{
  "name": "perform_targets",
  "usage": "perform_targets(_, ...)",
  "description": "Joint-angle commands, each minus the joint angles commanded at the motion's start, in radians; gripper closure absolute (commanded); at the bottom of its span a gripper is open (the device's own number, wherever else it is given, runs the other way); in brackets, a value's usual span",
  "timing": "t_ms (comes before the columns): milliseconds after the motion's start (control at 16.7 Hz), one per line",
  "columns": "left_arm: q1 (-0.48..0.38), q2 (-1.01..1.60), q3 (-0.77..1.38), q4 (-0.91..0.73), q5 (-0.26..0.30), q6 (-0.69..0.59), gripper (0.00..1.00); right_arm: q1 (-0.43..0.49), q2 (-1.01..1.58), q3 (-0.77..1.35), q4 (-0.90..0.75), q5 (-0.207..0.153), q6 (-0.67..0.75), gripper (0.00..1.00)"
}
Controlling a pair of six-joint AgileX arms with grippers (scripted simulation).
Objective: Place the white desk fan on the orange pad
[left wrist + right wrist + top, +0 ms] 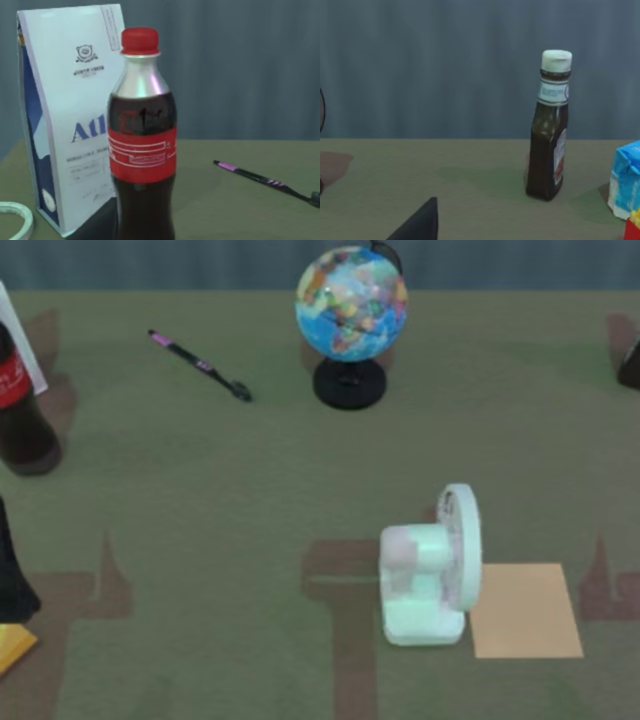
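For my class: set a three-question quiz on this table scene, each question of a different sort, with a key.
1. True or false: the white desk fan already stands fully on the orange pad.
2. What lies between the cola bottle and the globe in the top view? A) a toothbrush B) a spoon C) a cup
3. On which side of the fan does the pad lie, in the top view?

Key: 1 false, it stands beside the pad, at its left edge; 2 A, the toothbrush; 3 right.

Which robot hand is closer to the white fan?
Probably the right. The fan stands on the table's right side; the right hand waits past that edge, the left hand past the opposite edge, by the cola bottle.
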Motion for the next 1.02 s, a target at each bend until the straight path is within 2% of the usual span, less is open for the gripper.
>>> perform_targets(240, 0.0, 0.0, 0.0, 0.0, 0.0, 0.0, 0.0, 0.014, 0.031, 0.028, -0.03, -0.001, 0.01, 0.0)
perform_targets(420, 0.0, 0.0, 0.0, 0.0, 0.0, 0.0, 0.0, 0.062, 0.157, 0.148, -0.141, 0.0, 0.053, 0.0)
perform_targets(660, 0.0, 0.0, 0.0, 0.0, 0.0, 0.0, 0.0, 0.163, 0.461, 0.426, -0.369, 0.002, 0.151, 0.0)
perform_targets(1020, 0.0, 0.0, 0.0, 0.0, 0.0, 0.0, 0.0, 0.351, 1.057, 0.961, -0.778, 0.002, 0.342, 0.0)
